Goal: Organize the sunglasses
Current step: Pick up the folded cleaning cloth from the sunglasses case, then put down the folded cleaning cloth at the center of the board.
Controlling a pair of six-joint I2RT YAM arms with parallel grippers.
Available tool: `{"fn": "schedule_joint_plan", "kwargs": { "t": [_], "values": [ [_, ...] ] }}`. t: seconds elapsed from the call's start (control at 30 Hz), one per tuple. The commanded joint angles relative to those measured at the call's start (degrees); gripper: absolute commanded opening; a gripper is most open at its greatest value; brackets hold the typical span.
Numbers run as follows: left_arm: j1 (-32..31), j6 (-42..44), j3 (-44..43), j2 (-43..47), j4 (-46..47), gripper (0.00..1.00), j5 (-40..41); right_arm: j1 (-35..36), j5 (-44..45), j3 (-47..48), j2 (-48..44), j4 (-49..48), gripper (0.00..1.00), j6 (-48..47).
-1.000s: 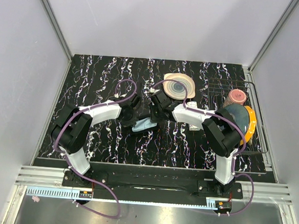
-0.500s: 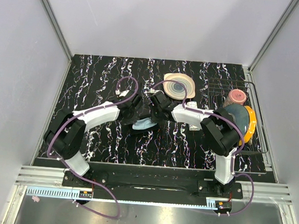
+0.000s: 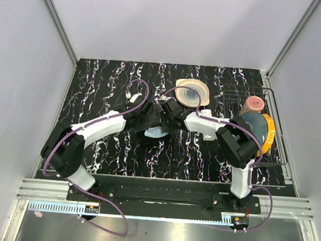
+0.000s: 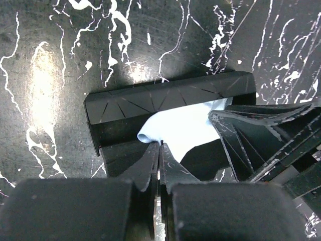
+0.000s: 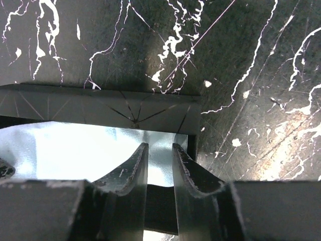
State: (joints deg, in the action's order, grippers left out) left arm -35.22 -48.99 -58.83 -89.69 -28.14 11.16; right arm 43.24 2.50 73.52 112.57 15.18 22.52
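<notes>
The sunglasses cannot be made out in any of the 3 views, so I cannot tell where they lie. Mid-table sits a black case [image 4: 165,98], open, with a pale blue cloth [image 4: 185,125] spread inside. Its creased far wall runs as a straight edge, and its right end stops at a square corner in the right wrist view.

The left gripper [image 4: 159,145] has its fingers pressed together, tips at the cloth's near edge. Whether anything thin is caught there I cannot tell. The right gripper [image 5: 159,146] hangs over the cloth just inside the far wall. Its fingers stand a narrow slit apart with a dark strip showing in the slit, and I cannot tell whether they pinch it. From above, the 2 grippers meet nearly head to head over the case.

Open marbled table [image 3: 108,84] stretches left of the case and beyond it to the far edge. To the right it is tighter: a ringed plate [image 3: 193,92] lies just beyond the right arm, and a small white object [image 3: 205,111] is beside it. A wire dish rack [image 3: 279,141] holding crockery stands along the right edge.
</notes>
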Motion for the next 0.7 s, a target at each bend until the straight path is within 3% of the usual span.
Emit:
{"fn": "schedule_joint_plan", "kwargs": {
  "t": [0.0, 0.3, 0.67],
  "values": [
    [-0.11, 1.97, -3.83, 3.12, 2.22, 0.00, -0.87, 0.26, 2.33, 2.86, -5.52, 1.25, 0.34, 0.68],
    [3.84, 5.84, -6.30, 4.87, -0.42, 0.00, -3.59, -0.09, 2.77, 5.67, -10.09, 3.37, 0.46, 1.03],
    [13.94, 7.60, 2.13, 14.80, -4.37, 0.00, -5.01, -0.09, -5.31, 14.54, -3.07, 4.60, 0.49, -0.55]
  ]
}}
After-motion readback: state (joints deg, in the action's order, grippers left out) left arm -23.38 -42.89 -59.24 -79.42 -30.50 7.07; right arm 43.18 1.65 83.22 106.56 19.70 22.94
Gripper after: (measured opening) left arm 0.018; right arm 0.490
